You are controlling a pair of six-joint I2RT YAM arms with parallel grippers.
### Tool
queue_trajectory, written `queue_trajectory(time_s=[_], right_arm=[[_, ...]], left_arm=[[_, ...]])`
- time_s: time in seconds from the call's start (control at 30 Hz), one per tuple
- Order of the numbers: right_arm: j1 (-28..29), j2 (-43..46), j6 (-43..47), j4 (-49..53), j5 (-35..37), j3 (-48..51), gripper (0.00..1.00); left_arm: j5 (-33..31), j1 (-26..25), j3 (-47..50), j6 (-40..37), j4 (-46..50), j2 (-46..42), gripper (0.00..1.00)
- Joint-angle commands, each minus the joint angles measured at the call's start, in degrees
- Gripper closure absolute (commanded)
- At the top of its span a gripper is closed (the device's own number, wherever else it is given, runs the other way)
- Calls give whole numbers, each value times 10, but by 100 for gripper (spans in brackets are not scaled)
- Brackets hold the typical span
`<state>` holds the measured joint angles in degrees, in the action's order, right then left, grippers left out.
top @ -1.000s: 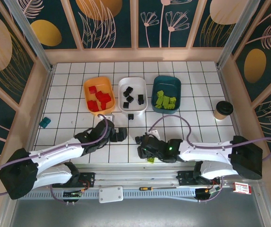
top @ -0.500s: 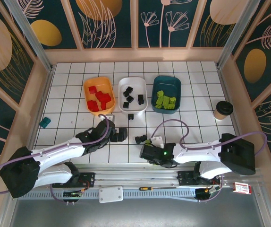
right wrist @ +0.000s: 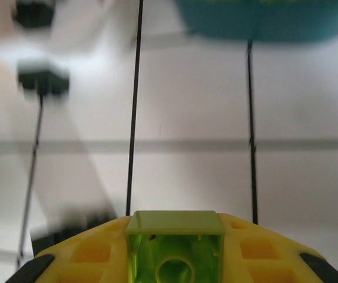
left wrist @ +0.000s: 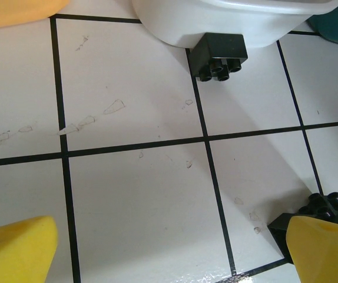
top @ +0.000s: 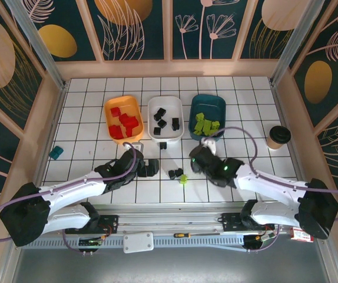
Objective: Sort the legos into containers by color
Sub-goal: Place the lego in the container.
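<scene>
R arm (top: 263, 180) has swung up from the near edge of the white tiled counter (top: 86, 147) in the last sec & now sits just short of the dark teal shallow plastic tray (top: 207, 101). R jaws, wide a sec ago, have closed narrow on a small lime-green plastic lego brick (right wrist: 174, 223). Wrist view shows it pinched betw the yellow pads (right wrist: 92, 250), teal tray straight ahead. So pick looks done, carry under way, drop not yet made. That tray already holds other lime bricks (top: 205, 125), so it's the right destination.

Still to sort:
- A second lime brick (top: 184, 178) lies on the counter near centre, just beside a pair of loose black bricks (top: 174, 174).
- One more black brick (top: 163, 144) sits against the front wall of the white shallow plastic tray (top: 166, 101), outside it.

L arm (top: 75, 191) hasn't shifted. L jaws are wide w/ nothing betw them. A black brick (left wrist: 328, 206), prob one of the pair, is at the right pad (left wrist: 325, 253). The orange shallow plastic tray (top: 132, 105) holds the red bricks (top: 125, 124); no red seen loose.
</scene>
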<state>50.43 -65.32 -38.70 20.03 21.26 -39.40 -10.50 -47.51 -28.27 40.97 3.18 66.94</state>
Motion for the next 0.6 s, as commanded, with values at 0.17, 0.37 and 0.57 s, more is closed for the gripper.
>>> queue_trajectory(time_s=[0.17,0.37,0.57], right_arm=[[-204,-163,143,-194,-42,-127,85],[-256,-322,156,-193,-66,-259,69],[-259,-357,166,-182,-74,-317,26]], left_arm=[[9,2,-19,-1,-5,10,1],[19,2,-24,-2,-6,20,2],[39,1,-32,-12,-15,32,1]])
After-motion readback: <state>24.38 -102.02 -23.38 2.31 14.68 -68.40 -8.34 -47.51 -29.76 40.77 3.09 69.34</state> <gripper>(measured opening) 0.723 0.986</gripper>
